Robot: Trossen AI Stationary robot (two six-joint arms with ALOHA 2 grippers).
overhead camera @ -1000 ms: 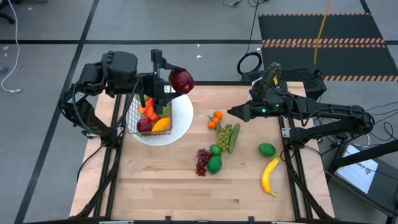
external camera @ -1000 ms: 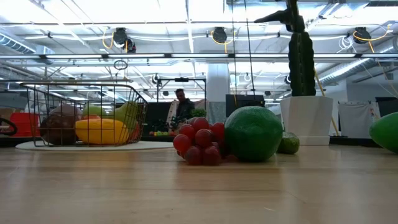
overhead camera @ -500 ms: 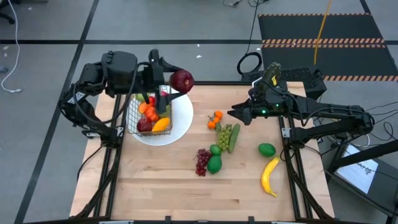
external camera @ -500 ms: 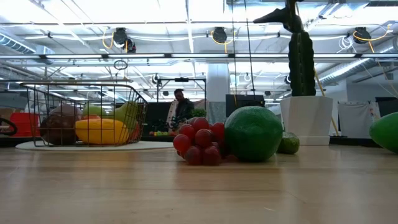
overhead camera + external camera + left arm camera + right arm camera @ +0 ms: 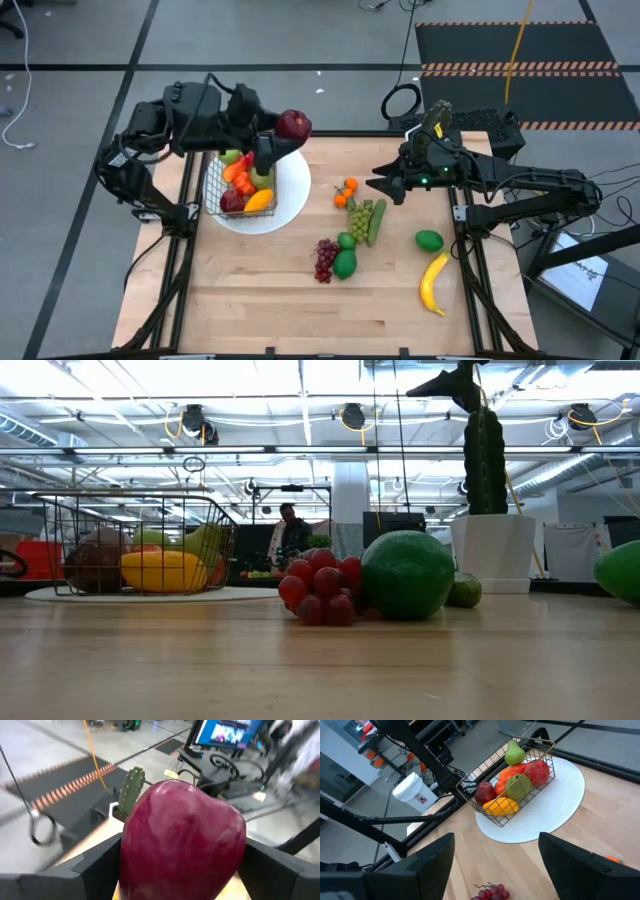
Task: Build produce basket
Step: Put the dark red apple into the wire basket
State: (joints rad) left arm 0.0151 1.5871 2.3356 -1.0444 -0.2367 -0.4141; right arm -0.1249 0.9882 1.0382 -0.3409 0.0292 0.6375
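Gripping red apple (left end effector)

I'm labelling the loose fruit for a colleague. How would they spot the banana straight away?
Start at the wooden table and go to its right side, near the front edge, below the right arm. The banana lies just in front of a lime; it is the only long, curved yellow piece among the loose fruit.
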